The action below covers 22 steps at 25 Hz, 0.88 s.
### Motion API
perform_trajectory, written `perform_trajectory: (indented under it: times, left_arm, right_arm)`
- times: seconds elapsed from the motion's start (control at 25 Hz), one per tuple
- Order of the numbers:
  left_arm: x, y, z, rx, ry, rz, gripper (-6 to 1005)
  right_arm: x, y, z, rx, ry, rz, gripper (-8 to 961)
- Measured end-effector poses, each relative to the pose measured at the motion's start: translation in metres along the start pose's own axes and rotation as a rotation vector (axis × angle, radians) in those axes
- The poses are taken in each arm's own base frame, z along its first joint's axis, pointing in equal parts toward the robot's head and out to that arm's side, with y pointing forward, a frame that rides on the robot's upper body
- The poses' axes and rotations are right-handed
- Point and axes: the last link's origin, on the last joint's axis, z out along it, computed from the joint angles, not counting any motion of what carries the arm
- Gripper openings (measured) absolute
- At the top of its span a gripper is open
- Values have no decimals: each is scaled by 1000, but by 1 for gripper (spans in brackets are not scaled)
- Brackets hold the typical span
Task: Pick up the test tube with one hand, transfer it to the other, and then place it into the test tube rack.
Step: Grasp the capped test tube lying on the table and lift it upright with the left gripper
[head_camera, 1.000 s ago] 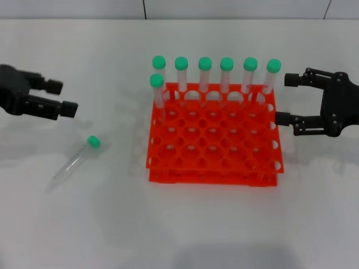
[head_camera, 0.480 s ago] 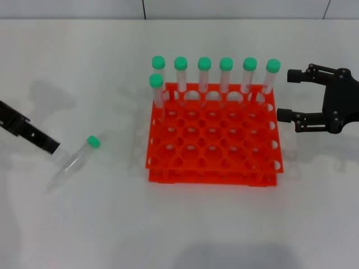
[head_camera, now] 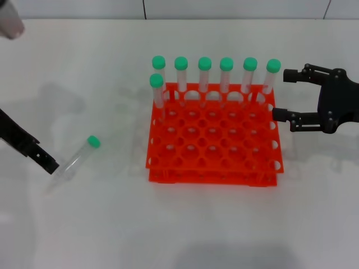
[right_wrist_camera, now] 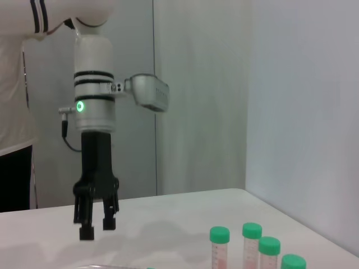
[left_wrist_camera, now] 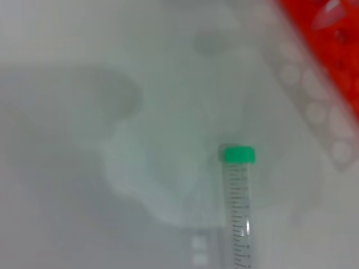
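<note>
The test tube point(head_camera: 76, 159) lies on the white table to the left of the rack, its green cap point(head_camera: 93, 142) pointing to the rack. It also shows in the left wrist view point(left_wrist_camera: 238, 213). My left gripper point(head_camera: 49, 163) points down, open and empty, just left of the tube's clear lower end. The right wrist view shows it from afar point(right_wrist_camera: 96, 227) with its fingers apart. The orange-red test tube rack point(head_camera: 213, 168) stands in the middle. My right gripper point(head_camera: 283, 95) is open and empty, close beside the rack's right back corner.
Several green-capped tubes point(head_camera: 205, 75) stand upright in the rack's back row, with one more in the second row at the left point(head_camera: 157, 89). Some show in the right wrist view point(right_wrist_camera: 252, 241). The rack's corner shows in the left wrist view point(left_wrist_camera: 331, 50).
My left gripper has turned to point downward and has moved down and nearer, ending beside the lying tube's lower end. My right gripper has shifted slightly toward the rack.
</note>
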Motion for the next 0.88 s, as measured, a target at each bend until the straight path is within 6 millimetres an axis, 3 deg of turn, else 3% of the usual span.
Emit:
perform_trajectory:
  times: [0.16, 0.88]
  left_arm:
    - [4, 2, 14, 18, -18, 12, 749]
    - [10, 8, 41, 30, -43, 34, 722]
  right_arm:
    - [1, 1, 2, 3, -1, 3, 863]
    - [5, -1, 9, 30, 13, 11, 862]
